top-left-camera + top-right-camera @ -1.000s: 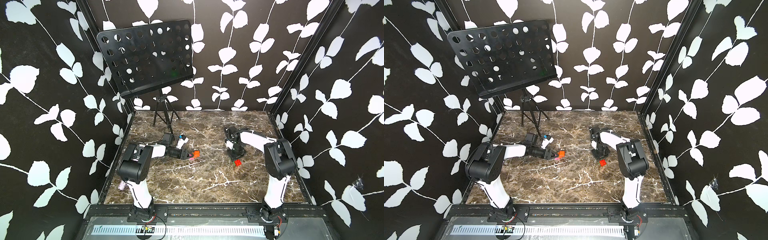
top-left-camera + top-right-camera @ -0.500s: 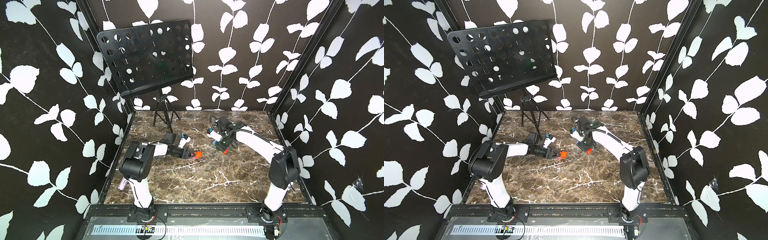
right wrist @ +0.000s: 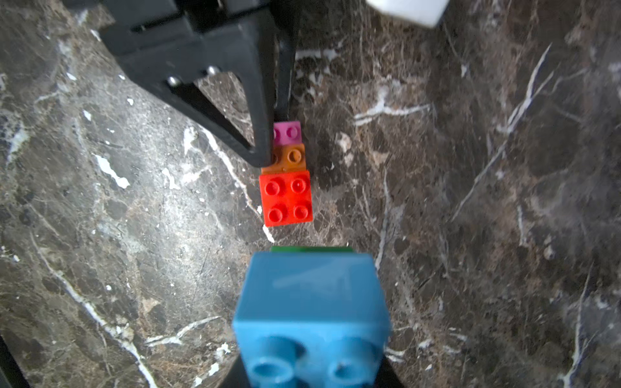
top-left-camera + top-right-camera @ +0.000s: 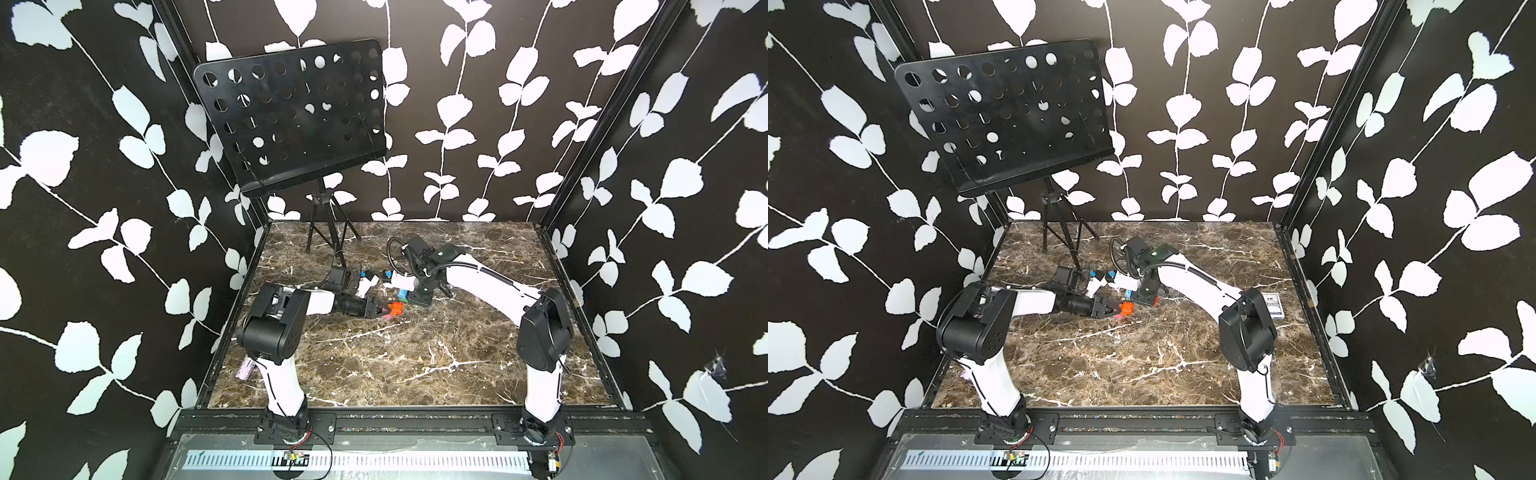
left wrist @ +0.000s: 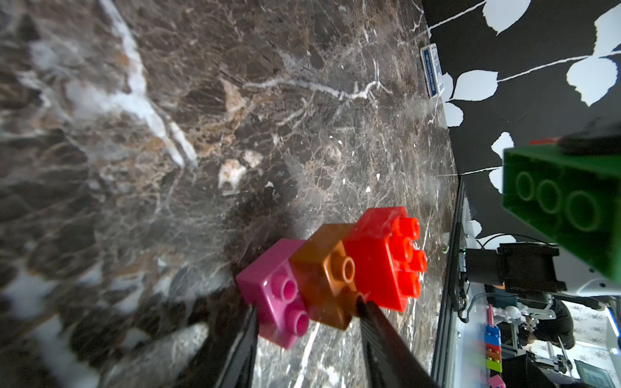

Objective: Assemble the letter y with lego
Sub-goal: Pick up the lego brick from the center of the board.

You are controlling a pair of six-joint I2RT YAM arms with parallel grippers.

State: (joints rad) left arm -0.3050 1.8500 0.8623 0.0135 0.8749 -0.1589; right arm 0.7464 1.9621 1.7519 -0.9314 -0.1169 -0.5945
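Progress first: past halfway by my read. Left gripper (image 5: 307, 310) is clamped on the stem (image 5: 336, 268), one finger each side of its pink & orange end. Stem = 3 bricks already joined in a stepped row: pink brick (image 5: 279, 295) btwn the fingers, orange brick (image 5: 326, 278) right at the fingertips, red brick (image 5: 383, 255) sticking out just past them, studs bare. Stem sits low at the table (image 4: 415, 365); touching or just above, can't tell.

Ahead of the left fingertips, near but apart, right gripper (image 4: 417, 298) hangs, closed on a blue brick (image 3: 311, 302) w/ the green bar (image 5: 564, 201) stuck under it. Bar's hollow underside points down, not yet on the red brick's studs; gap shows btwn them. A red bit peeks beside the bar in the left wrist view; prob the 2nd tip, not sure. Left to do, as I judge: seat bar on red brick, press, let go.

Materials: bricks = glossy hard plastic, opaque, squarish w/ round studs on top; bar longer, ring tubes underneath. Fingers = matte black, ribbed inner faces, tapering. Table = polished brown marble look, white veins, some glare.

Far ahead of the left gripper: card box (image 5: 432, 70) flat by the table edge. Farthest, at the back corner: black music stand (image 4: 291, 120), sheet metal w/ punched holes.
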